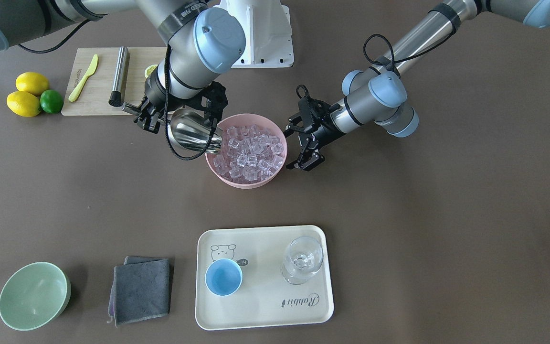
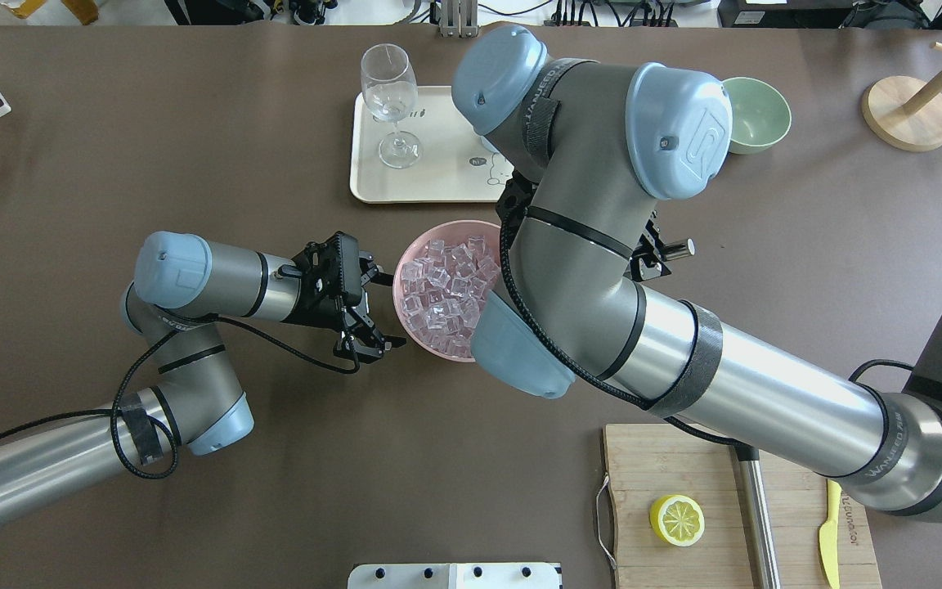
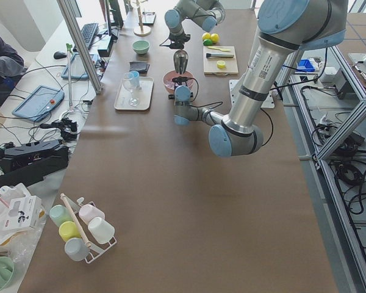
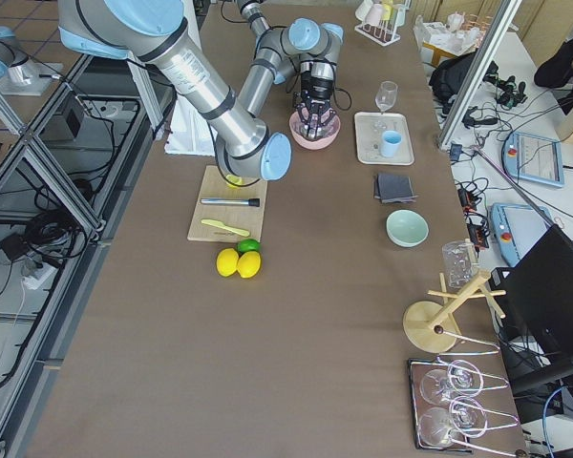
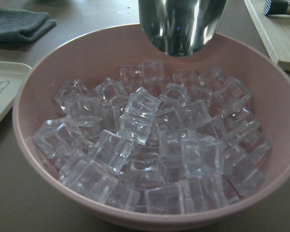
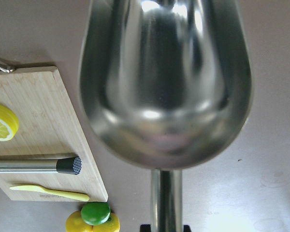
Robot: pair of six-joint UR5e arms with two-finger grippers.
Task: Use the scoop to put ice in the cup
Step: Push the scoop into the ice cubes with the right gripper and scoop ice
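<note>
Exterior front-facing: right jaws pinch scoop (image 1: 193, 130) handle, trough at pink bowl (image 1: 246, 183) rim; left jaws spread beside bowl.

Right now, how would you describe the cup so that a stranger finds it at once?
Look for the cream tray on the side of the table far from the robot. Two vessels stand on it: the cup is the short, opaque light-blue one; its neighbour is a clear stemmed glass.

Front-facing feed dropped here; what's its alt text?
The right gripper holds a shiny steel scoop with its mouth at the rim of a pink bowl full of clear ice cubes; the open left gripper sits beside that bowl. Nearer the camera, an empty light-blue cup stands on a cream tray.
</note>
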